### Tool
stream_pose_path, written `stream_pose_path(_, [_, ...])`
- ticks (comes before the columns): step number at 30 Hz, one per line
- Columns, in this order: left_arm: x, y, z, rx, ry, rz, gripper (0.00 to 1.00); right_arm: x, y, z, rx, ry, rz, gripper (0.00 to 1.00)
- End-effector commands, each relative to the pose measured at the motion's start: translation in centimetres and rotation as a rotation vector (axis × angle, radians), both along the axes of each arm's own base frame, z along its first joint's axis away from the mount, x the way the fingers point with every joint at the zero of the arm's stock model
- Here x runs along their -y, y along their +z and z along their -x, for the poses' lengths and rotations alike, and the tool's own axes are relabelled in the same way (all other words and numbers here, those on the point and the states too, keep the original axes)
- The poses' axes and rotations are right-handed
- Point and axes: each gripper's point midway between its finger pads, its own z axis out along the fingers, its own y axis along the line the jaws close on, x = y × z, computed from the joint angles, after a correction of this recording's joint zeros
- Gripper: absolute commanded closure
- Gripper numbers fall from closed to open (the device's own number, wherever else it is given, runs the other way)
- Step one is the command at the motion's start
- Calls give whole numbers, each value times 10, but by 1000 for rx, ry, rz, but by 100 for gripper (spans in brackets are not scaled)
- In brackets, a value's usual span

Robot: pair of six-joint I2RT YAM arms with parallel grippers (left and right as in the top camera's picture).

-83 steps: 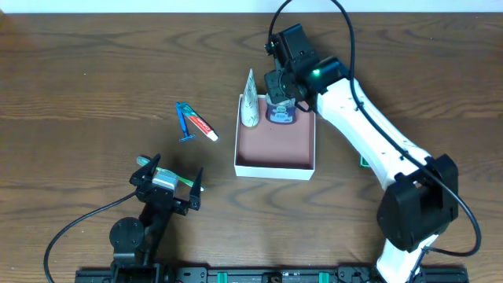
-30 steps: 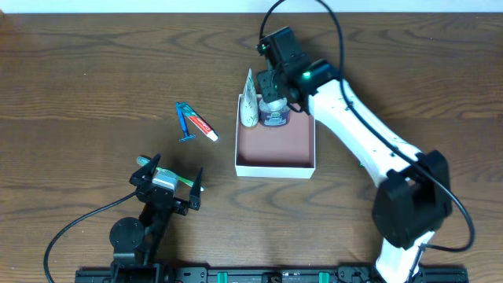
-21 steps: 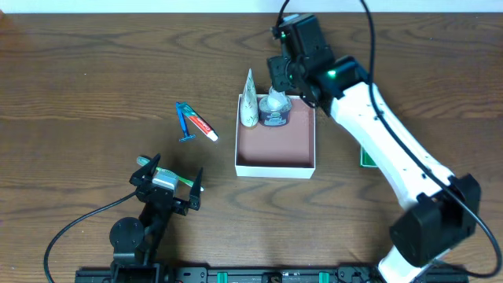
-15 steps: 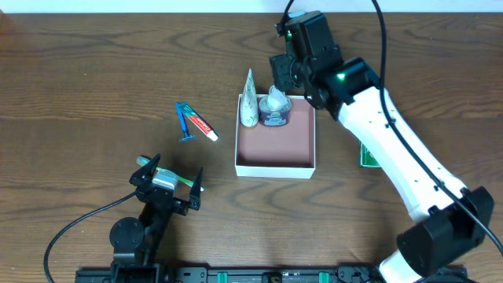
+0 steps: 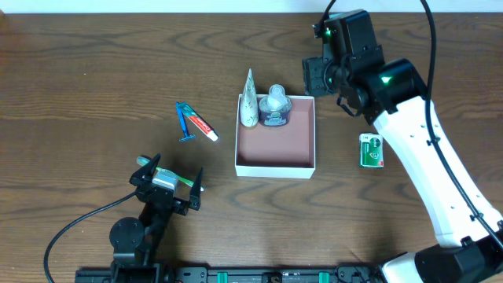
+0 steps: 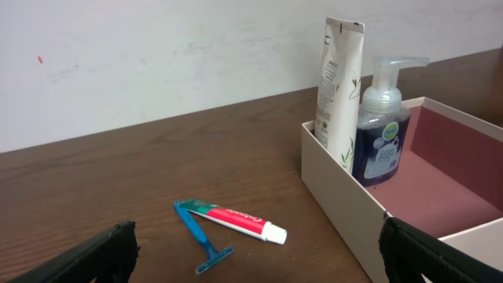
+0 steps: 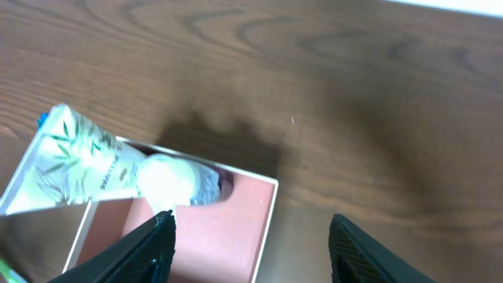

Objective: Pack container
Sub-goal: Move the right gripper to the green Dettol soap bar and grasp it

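Overhead, container [image 5: 275, 149]: sits mid-counter [image 5: 94, 63], open-topped, its red-brown floor mostly bare.
Overhead, packed: a white tube [image 5: 249, 101] stands in the far left corner, and a pump soap bottle [image 5: 274, 108] is just beside it.
Overhead, loose: a toothpaste [image 5: 203, 125] and a blue razor [image 5: 185, 126] lie together left of the box, and a green packet [image 5: 371, 150] lies to its right.
Overhead, right tool [image 5: 317, 75]: hangs over bare counter just past the box's far right corner.
Overhead, left tool [image 5: 168, 184]: sits near the front edge, over a green toothbrush.
Left wrist, left tool [image 6: 255, 244]: fingers are spread to the frame's corners and released, with nothing between them. The toothpaste [image 6: 236, 222] and razor [image 6: 200, 240] lie ahead, and the container [image 6: 346, 196] is to the right.
Right wrist, right tool [image 7: 251, 224]: fingers are wide apart, released and empty, looking down on the container's far wall [image 7: 271, 196], the tube [image 7: 75, 161] and the pump head [image 7: 165, 177].
Step, my guess: fetch the next loose item. The green packet looks the likeliest for this arm.
Doing it well: the packet lies flat, so the fingers should come straight down astride its narrow side and reach almost to the counter before closing.
Placing: carry it over the wall and lay it on the bare front floor, clear of the upright bottle and tube, which look easy to topple.
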Motion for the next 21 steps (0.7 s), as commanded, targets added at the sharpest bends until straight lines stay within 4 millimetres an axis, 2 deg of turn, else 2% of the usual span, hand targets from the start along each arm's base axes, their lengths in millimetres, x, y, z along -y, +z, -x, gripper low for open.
stream_pose_path(1, [0, -17, 1, -48, -6, -12, 2, 17, 7, 4, -11, -103, -23, 37])
stream_pose_path(6, [0, -17, 1, -48, -6, -12, 2, 57, -6, 9, -93, -259, -32, 37])
stream_pose_path(12, [0, -17, 1, -48, -6, -12, 2, 123, -27, 22, -219, -433, -3, 36])
stream_pose_path(16, [0, -17, 1, -48, -6, -12, 2, 159, -61, 42, -337, -558, 0, 35])
stream_pose_path(21, [0, -17, 1, -48, -6, -12, 2, 186, -117, 61, -440, -603, 29, 35])
